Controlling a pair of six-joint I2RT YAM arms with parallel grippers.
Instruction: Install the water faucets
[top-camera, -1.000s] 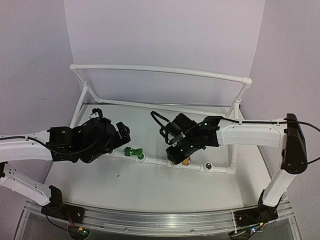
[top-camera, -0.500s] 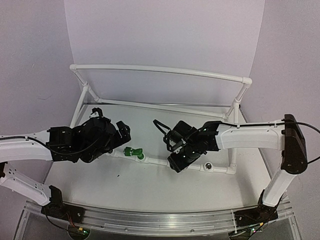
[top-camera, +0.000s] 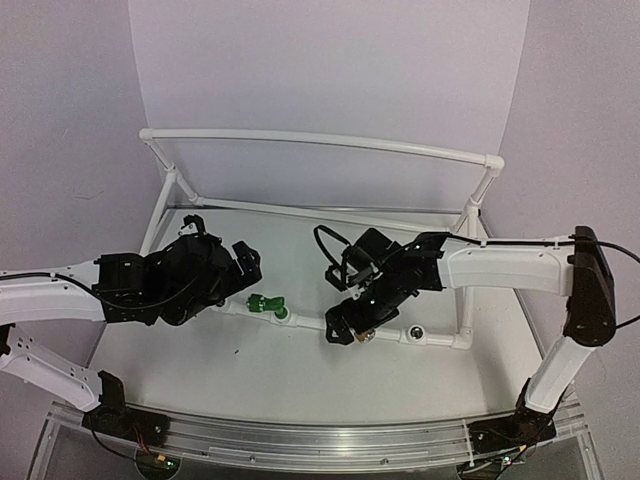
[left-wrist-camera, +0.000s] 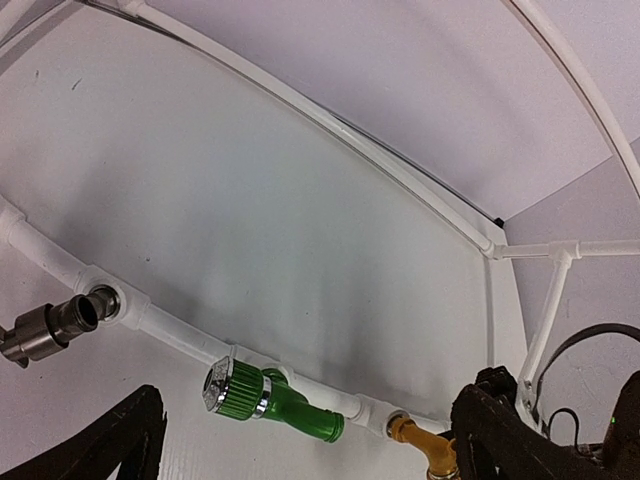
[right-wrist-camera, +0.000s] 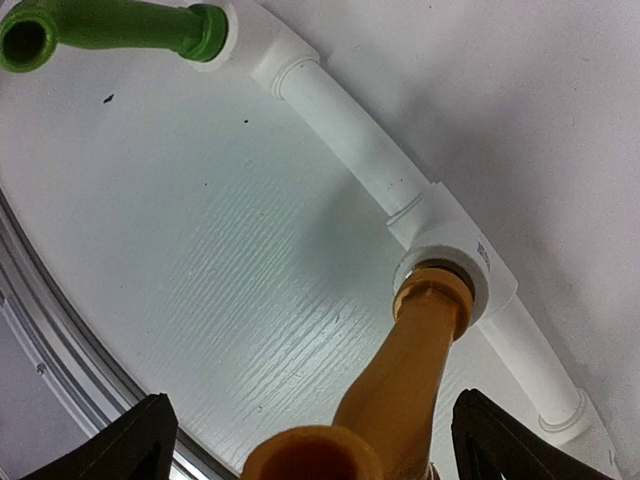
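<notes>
Three water faucets are plugged into the front white pipe. In the left wrist view the dark grey one is on the left, the green one in the middle, and the brass one on the right. My right gripper is open and straddles the brass faucet, which is seated in its socket; both fingers stand apart from it. From above, that gripper hangs over the brass faucet. My left gripper is open and empty, just left of the green faucet.
The white pipe frame encloses the work area, with a raised rear bar and slanted side posts. An open round socket sits on the front pipe to the right of the brass faucet. A metal rail runs along the near table edge.
My right gripper has opened wide and let go of the brass faucet, which stays in its socket. The right wrist turned slightly. The left arm has not moved.
</notes>
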